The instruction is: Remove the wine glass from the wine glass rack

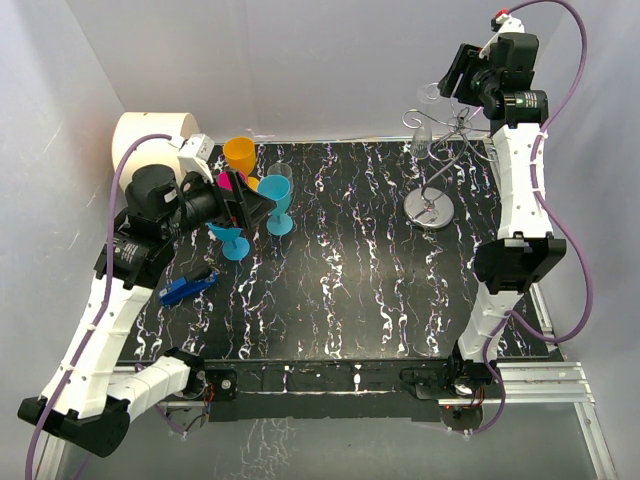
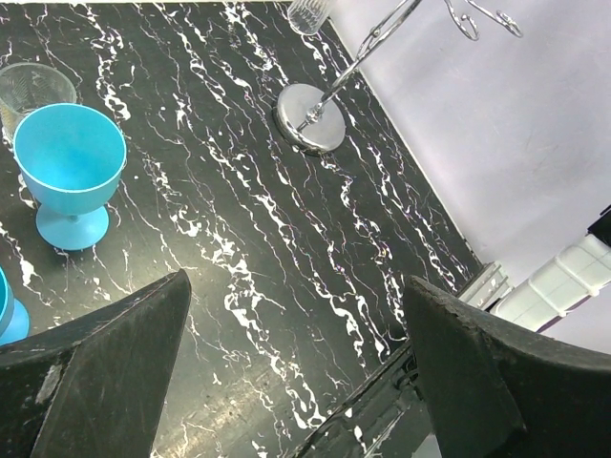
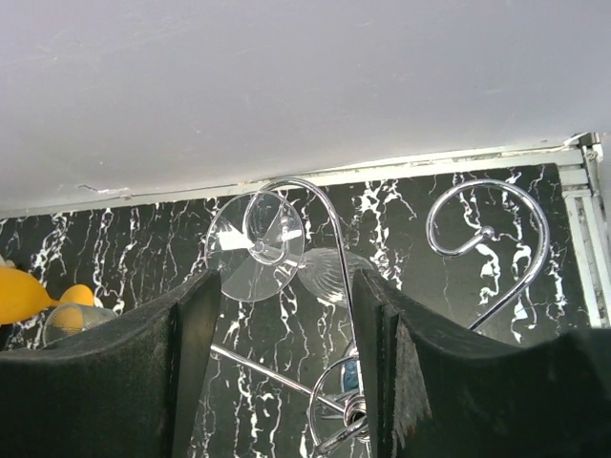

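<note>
The wine glass rack [image 1: 428, 207] stands at the table's back right, its round shiny base [image 2: 310, 116] on the black marbled top and its curled arms [image 3: 487, 234] raised. A clear wine glass [image 3: 256, 246] hangs upside down from one curled arm, foot uppermost and ribbed bowl [image 3: 334, 275] below; from above the wine glass [image 1: 422, 138] shows faintly. My right gripper [image 3: 286, 315] is high at the rack, open, its fingers [image 3: 191, 353] either side of the wire arm just below the glass foot. My left gripper [image 2: 296, 363] hovers open and empty over the table's left side.
Beside the left gripper [image 1: 262, 207] stand blue goblets [image 1: 278, 200], an orange cup [image 1: 239, 155], a pink cup [image 1: 228, 182] and a clear tumbler [image 2: 33, 91]. A blue tool [image 1: 188, 287] lies near the left edge. A white roll [image 1: 150, 145] sits at the back left corner. Grey walls enclose the table.
</note>
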